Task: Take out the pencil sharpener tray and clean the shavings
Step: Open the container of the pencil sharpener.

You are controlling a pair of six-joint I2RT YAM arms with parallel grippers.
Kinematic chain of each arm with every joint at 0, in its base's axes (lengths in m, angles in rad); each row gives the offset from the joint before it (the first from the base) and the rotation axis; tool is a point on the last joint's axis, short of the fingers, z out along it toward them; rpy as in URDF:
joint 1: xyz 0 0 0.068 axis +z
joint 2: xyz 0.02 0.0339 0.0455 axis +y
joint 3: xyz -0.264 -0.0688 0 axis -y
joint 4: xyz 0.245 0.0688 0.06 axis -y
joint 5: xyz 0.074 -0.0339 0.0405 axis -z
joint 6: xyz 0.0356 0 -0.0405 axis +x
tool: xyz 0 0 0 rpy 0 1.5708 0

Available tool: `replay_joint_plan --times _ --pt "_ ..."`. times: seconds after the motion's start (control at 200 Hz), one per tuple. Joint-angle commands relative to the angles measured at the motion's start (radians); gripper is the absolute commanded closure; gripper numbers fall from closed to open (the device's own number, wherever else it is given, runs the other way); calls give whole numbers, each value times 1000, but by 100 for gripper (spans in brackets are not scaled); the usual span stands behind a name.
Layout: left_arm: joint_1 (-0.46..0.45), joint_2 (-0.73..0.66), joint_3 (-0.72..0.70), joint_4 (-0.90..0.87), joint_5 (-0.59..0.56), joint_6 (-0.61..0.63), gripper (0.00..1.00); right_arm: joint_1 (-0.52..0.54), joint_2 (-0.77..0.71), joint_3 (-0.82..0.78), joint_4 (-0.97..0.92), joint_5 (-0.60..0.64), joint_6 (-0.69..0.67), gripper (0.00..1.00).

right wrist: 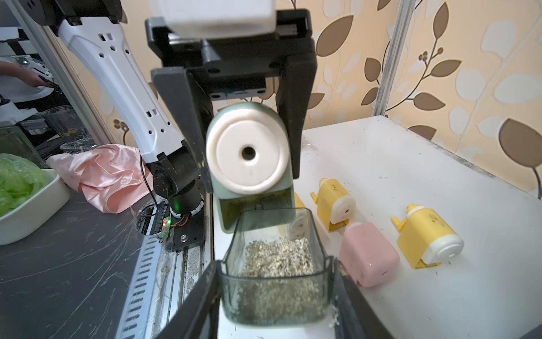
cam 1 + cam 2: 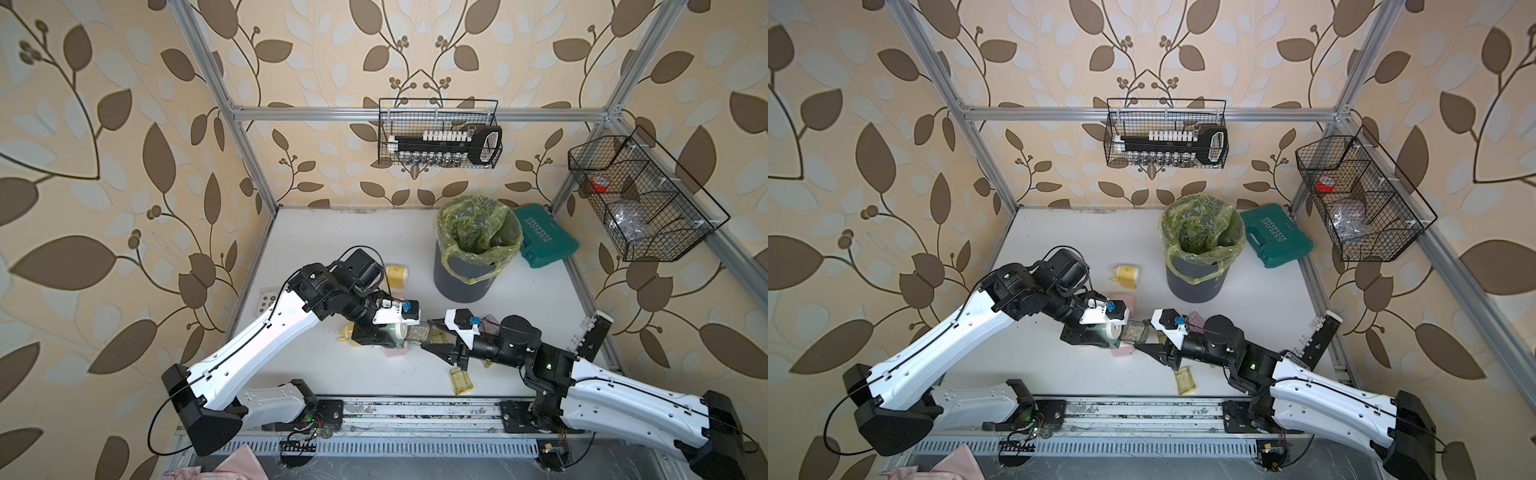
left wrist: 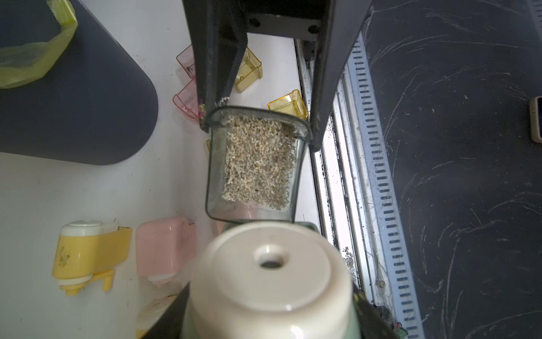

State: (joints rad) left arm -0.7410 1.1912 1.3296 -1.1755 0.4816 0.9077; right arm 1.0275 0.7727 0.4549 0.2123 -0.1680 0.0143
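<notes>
In a top view, the left gripper (image 2: 392, 337) clamps a green pencil sharpener (image 2: 400, 331) above mid-table, its pencil hole facing right. The right gripper (image 2: 427, 333) pinches the translucent tray (image 2: 417, 332), long axis running left-right.

Left wrist view: pale shavings (image 3: 258, 164) fill the tray.

Right wrist view: the tray's far end meets the sharpener's slot.

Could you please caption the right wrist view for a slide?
Right hand grips the tray of shavings; left hand holds the green sharpener.
</notes>
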Motion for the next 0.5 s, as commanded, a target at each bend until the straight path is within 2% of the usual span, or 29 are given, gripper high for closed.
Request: replay_joint_plan --times 0.0,0.24,0.495 --pt "-9 -25 -1 2 7 -12 100 24 -23 -19 -37 79 -6 100" --pt "-8 -36 -19 -1 -18 -7 100 33 -61 21 -88 219 -20 100" --pt "68 -60 -50 -3 16 31 100 12 35 217 -180 375 -71 100"
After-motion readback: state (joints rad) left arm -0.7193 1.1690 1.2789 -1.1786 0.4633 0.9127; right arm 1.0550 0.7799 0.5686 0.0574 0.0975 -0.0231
